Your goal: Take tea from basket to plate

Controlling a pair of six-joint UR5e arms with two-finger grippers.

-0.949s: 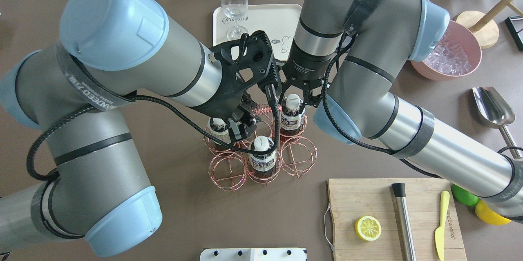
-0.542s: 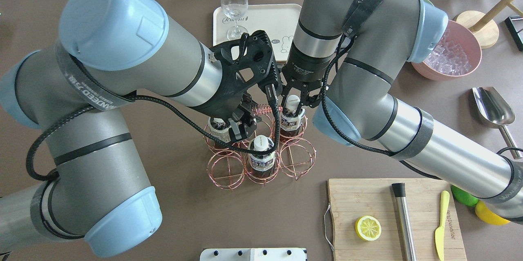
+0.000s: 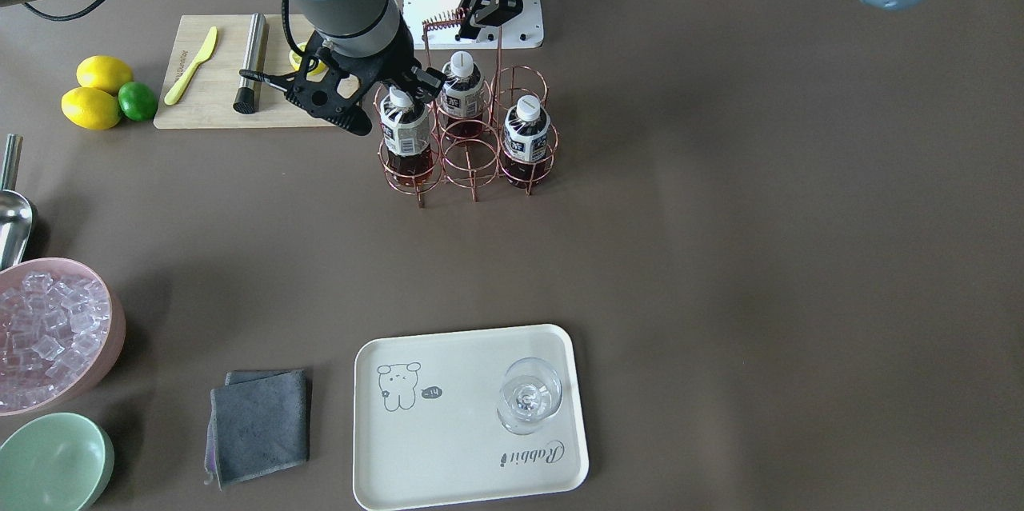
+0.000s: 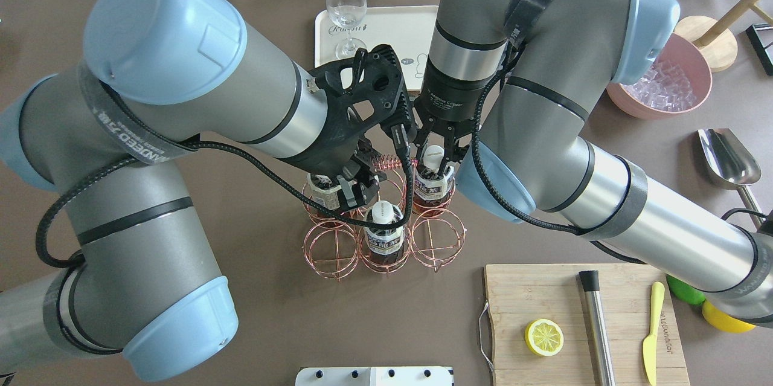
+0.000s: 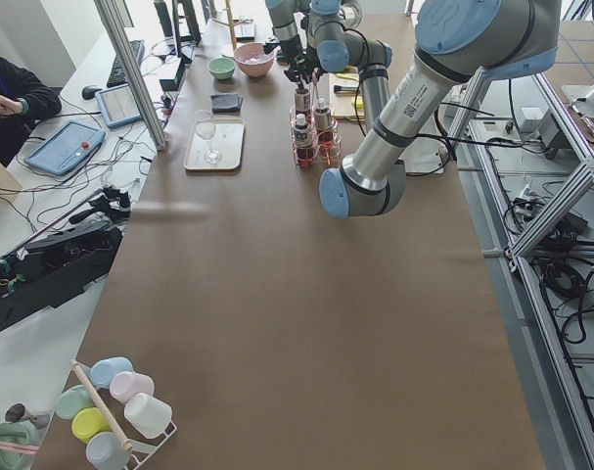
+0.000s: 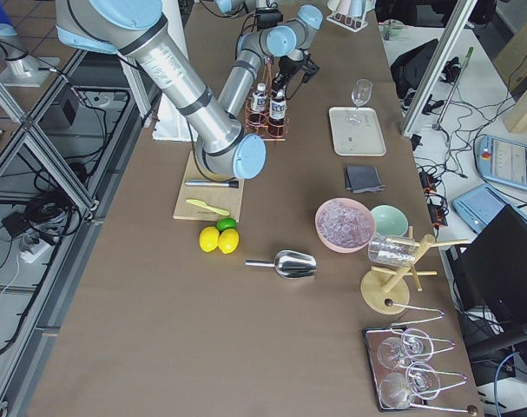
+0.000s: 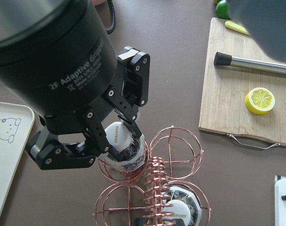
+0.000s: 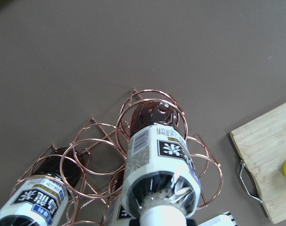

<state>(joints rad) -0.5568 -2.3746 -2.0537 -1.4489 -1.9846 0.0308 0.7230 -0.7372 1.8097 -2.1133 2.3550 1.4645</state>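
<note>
My right pincer (image 4: 433, 156) pinches the white cap (image 7: 115, 134) of a small reddish-brown tea bottle (image 3: 405, 135) standing in the rose-gold wire basket (image 3: 472, 175); left pincer (image 3: 480, 21) at its handle (image 3: 444, 17), grip unclear

Tea (image 3: 406, 139): small bottle of dark reddish-brown drink with white cap and white-and-blue label, upright in the corner ring of the basket (image 3: 471, 175) on the robot's right, in the row facing the plate (image 3: 448, 447); the right gripper (image 7: 121, 140) has a finger pressed against each side of its neck. Basket: rose-gold wire, six rings, tall coil-topped handle, standing mid-table with two other bottles (image 3: 528, 137), one in the opposite corner of that row and one in the middle ring of the robot-side row. Plate: cream, rounded rectangle, bear drawing and "Rabbit" script, flat on the table, well apart from the basket.
</note>
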